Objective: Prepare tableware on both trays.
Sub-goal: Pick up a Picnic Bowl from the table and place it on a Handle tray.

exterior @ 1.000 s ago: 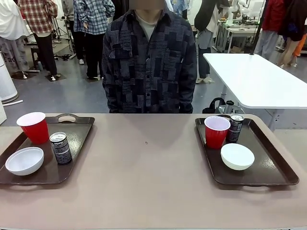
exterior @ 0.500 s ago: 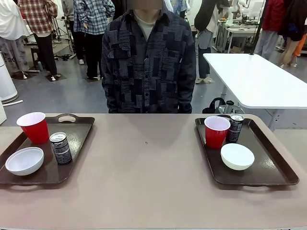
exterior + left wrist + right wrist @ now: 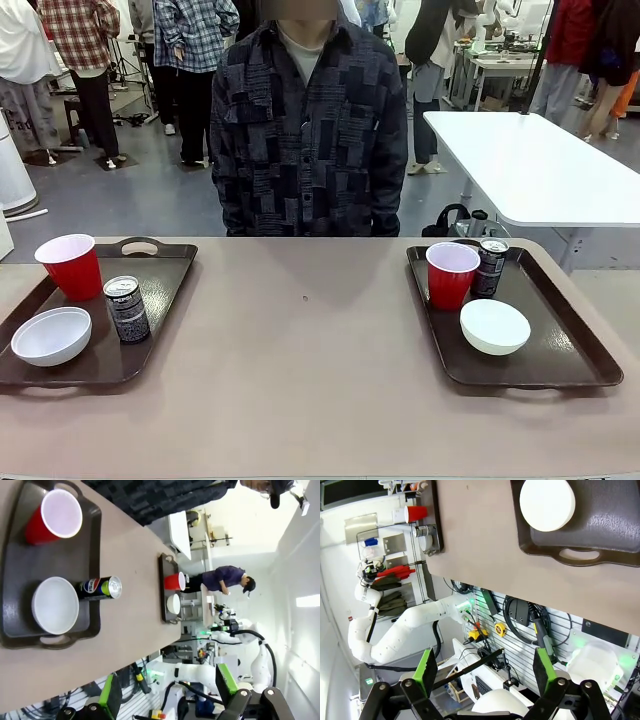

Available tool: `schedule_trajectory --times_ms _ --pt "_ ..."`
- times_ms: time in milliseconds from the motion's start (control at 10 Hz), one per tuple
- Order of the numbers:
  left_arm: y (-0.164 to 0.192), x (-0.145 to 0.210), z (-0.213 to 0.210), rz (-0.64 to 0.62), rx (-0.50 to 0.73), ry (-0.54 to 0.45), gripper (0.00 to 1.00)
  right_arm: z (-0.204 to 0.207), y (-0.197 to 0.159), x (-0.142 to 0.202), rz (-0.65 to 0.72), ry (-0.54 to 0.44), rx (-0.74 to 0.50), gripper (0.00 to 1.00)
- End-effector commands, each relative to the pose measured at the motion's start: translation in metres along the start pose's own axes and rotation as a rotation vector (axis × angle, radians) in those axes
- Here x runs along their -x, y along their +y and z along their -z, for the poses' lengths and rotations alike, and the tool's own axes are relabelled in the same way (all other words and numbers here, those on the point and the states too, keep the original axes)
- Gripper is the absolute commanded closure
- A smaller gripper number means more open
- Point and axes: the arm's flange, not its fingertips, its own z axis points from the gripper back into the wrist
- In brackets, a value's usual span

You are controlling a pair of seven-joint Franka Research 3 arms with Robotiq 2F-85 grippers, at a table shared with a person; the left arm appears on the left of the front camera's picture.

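Observation:
In the front view the left tray point(image 3: 165, 275) carries a red cup point(image 3: 70, 265), a black can point(image 3: 127, 309) and a white bowl point(image 3: 51, 335). The right tray point(image 3: 560, 340) carries a red cup point(image 3: 451, 274), a can point(image 3: 490, 267) behind it and a bowl point(image 3: 495, 326). My left gripper point(image 3: 167, 690) hangs open well off the table's edge, looking at its tray point(image 3: 15, 565) with cup point(image 3: 55, 517), bowl point(image 3: 55, 605) and can point(image 3: 100, 587). Open too, my right gripper point(image 3: 485, 667) is back from the table edge, higher than the bowl point(image 3: 547, 504) on its tray point(image 3: 615, 525).
A person in a dark patterned shirt point(image 3: 310, 130) stands at the far side, hands out of sight. The tan tabletop point(image 3: 310, 340) stretches bare between the trays. A white table point(image 3: 540, 165) stands behind on the right. The other arm point(image 3: 405, 625) shows in the right wrist view.

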Motion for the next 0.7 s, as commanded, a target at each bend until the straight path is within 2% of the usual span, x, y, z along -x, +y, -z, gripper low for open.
schedule_trajectory --times_ms 0,500,600 --pt "-0.012 -0.017 0.014 0.045 -0.044 0.003 0.00 0.000 0.002 0.000 -0.005 -0.002 -0.018 0.00" --pt "-0.045 -0.037 0.021 0.192 -0.173 0.136 0.00 0.000 0.002 0.000 -0.005 -0.002 -0.018 0.00" --pt "-0.042 -0.030 0.026 0.110 -0.101 0.075 0.00 0.000 0.002 0.000 -0.005 -0.002 -0.018 0.00"
